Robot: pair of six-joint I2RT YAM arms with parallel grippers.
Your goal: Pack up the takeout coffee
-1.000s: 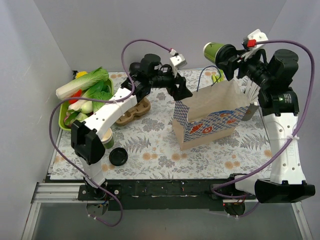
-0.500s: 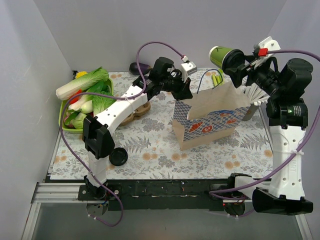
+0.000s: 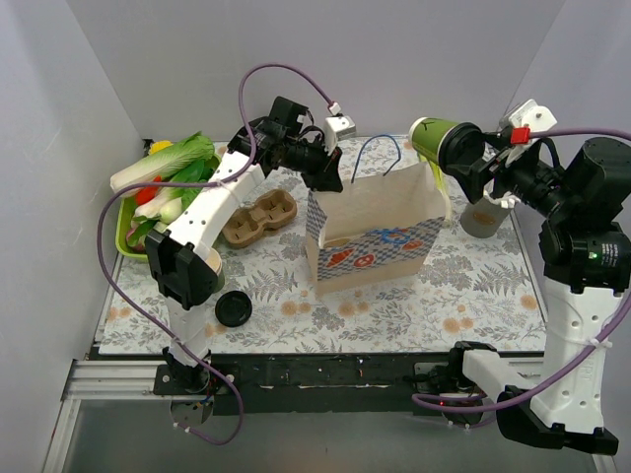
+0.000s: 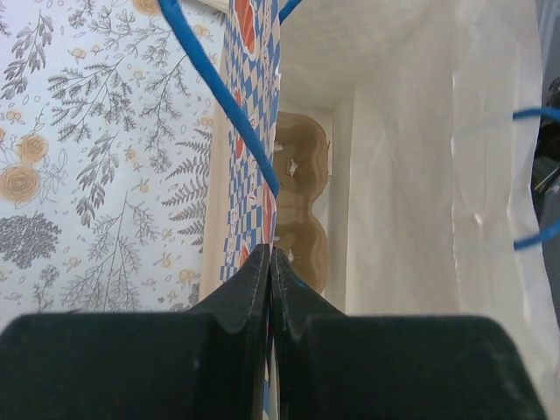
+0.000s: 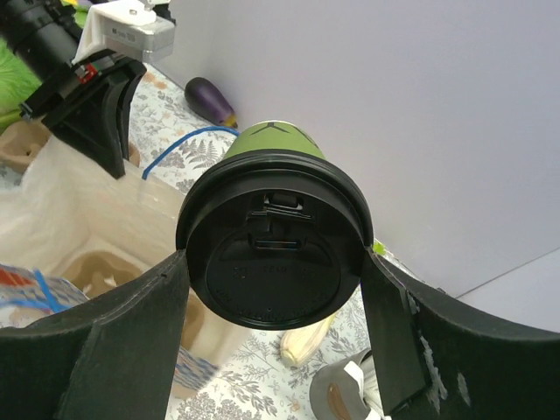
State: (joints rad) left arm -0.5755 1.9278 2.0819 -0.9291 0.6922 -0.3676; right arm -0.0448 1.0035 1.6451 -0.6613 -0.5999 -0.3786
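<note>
Top view, your only source for the layout:
- bag upright at mid worktop, mouth open
- coffee aloft beside the bag's far right corner, tipped on its side, base toward the left arm
- right end effector clamped on the coffee at the lid end
- left end effector at the bag's left rim
- carrier on the worktop left of the bag
- loose lid near the left arm's base
- greens at the left edge
- grey cup right of the bag

Left wrist view, where you read the bag's inside:
- left end effector narrow, its fingers pinched on the bag's patterned wall and on nothing else
- second carrier flat on the bag's floor
- blue handle slanting across the wall

Right wrist view, where you read the grip itself:
- coffee end-on, its black lid facing the camera, green wall beyond
- right end effector spread to the lid's width, one finger touching the rim on each side, so the coffee sits squarely between the fingertips
- bag mouth below and left of the coffee
- eggplant by the back wall, which the top view does not show you
</note>
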